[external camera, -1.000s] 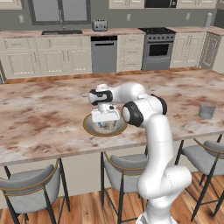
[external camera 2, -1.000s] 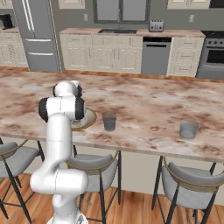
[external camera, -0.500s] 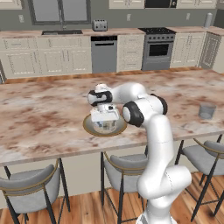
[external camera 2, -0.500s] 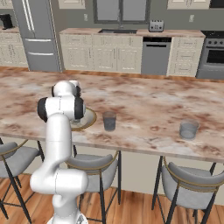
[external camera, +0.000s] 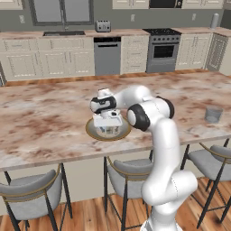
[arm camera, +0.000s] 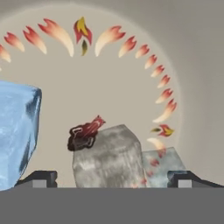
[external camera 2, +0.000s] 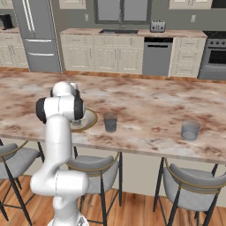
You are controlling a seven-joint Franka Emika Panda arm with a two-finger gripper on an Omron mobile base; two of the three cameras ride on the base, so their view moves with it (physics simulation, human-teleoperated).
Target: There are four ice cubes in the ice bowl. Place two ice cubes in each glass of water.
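Observation:
My gripper (external camera: 109, 130) reaches down into the ice bowl (external camera: 91, 131), a wide golden-rimmed dish near the island's front edge. In the hand view the gripper (arm camera: 113, 178) is open, and a grey ice cube (arm camera: 107, 157) sits between its fingertips (arm camera: 40, 177) without touching either. A larger light blue ice cube (arm camera: 17, 135) lies at the left, and a pale translucent one (arm camera: 162, 162) sits behind the grey cube on the right. The bowl floor (arm camera: 118, 83) has a ring of red flame marks. One glass of water (external camera 2: 110, 122) stands just right of the bowl (external camera 2: 90, 120); the other glass (external camera 2: 190, 130) is farther right (external camera: 213, 114).
The island's marble counter (external camera: 45, 117) stretches wide to both sides. Bar stools (external camera: 34, 194) stand under its front edge. Cabinets, a dishwasher and a stove (external camera: 163, 52) line the back wall.

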